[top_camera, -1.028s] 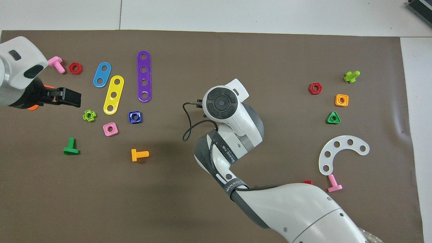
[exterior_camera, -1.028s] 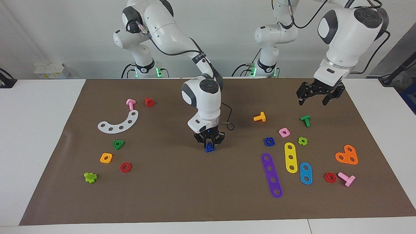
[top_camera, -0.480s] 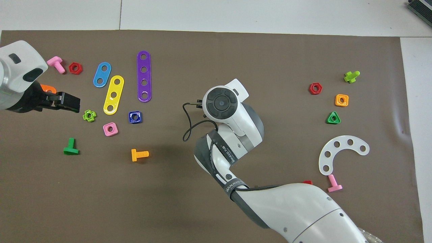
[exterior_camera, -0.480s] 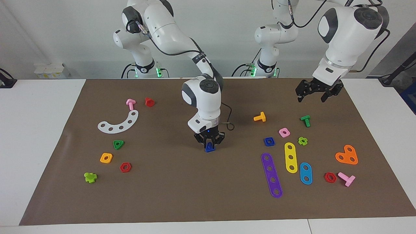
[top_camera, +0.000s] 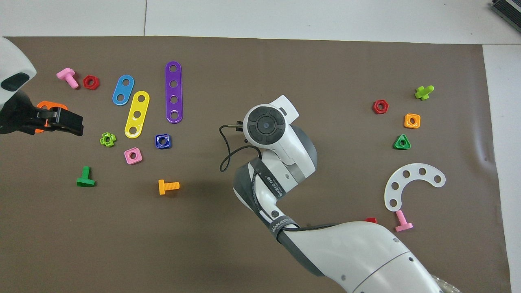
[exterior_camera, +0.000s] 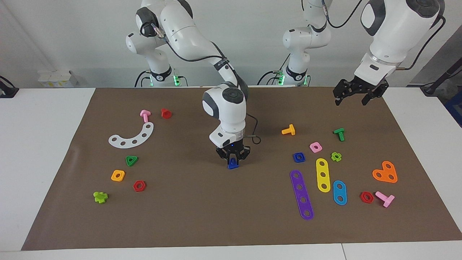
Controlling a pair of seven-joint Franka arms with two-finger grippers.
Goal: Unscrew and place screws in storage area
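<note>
My right gripper (exterior_camera: 232, 160) points straight down at the middle of the brown mat (exterior_camera: 187, 216). It is shut on the dark-blue triangular-headed bolt (exterior_camera: 232, 165), held at or just above the mat. In the overhead view the right wrist (top_camera: 266, 124) hides both. The dark-blue square nut (exterior_camera: 299, 157) lies flat on the mat toward the left arm's end, beside the pink square nut (exterior_camera: 315, 147); it also shows in the overhead view (top_camera: 163, 141). My left gripper (exterior_camera: 357, 96) is open and empty, raised over the mat's edge at the left arm's end, and shows in the overhead view (top_camera: 73, 124).
Around the blue nut lie an orange bolt (exterior_camera: 288, 130), a green bolt (exterior_camera: 339, 134), purple (exterior_camera: 301, 194), yellow (exterior_camera: 323, 174) and blue (exterior_camera: 339, 192) strips and an orange heart plate (exterior_camera: 385, 172). Toward the right arm's end lie a white curved plate (exterior_camera: 131, 136) and a green triangular nut (exterior_camera: 131, 160).
My left gripper has risen and drawn back toward the mat's edge at the left arm's end. My right gripper with the blue bolt has barely moved.
</note>
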